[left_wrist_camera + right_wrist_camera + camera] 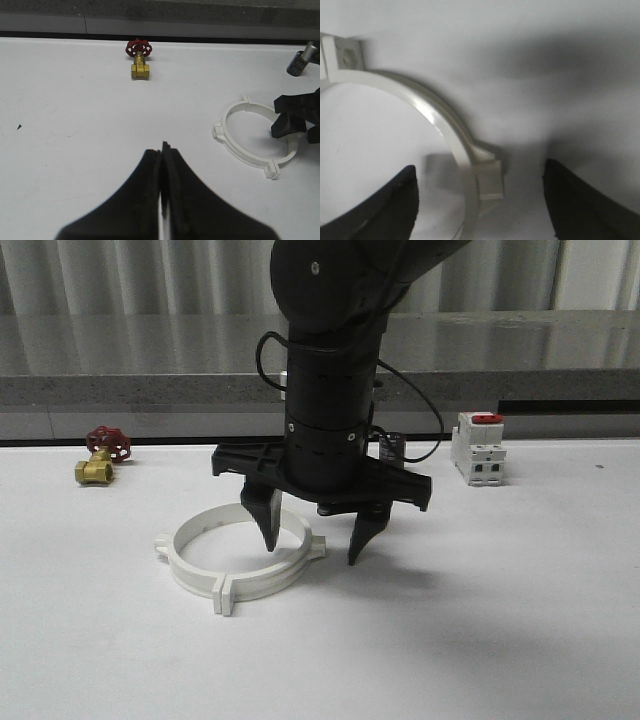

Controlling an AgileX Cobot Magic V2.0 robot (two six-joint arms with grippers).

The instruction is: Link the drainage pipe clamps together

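The two white drainage pipe clamps (pixel 252 584) lie on the table as one ring, their end tabs touching. In the front view my right gripper (pixel 313 548) hangs open over the ring's right side, one finger inside the ring and one outside. The right wrist view has the arc (pixel 437 122) and a tab (pixel 490 176) lying between the spread fingers (pixel 395 200), untouched. My left gripper (pixel 162 148) is shut on nothing, well to the left of the ring (pixel 239 151).
A brass valve with a red handwheel (pixel 100 455) (pixel 139 60) lies at the back left. A white breaker with a red top (pixel 478 447) stands at the back right, a small dark cylinder (pixel 392 448) beside it. A grey ledge (pixel 120 390) runs behind the table.
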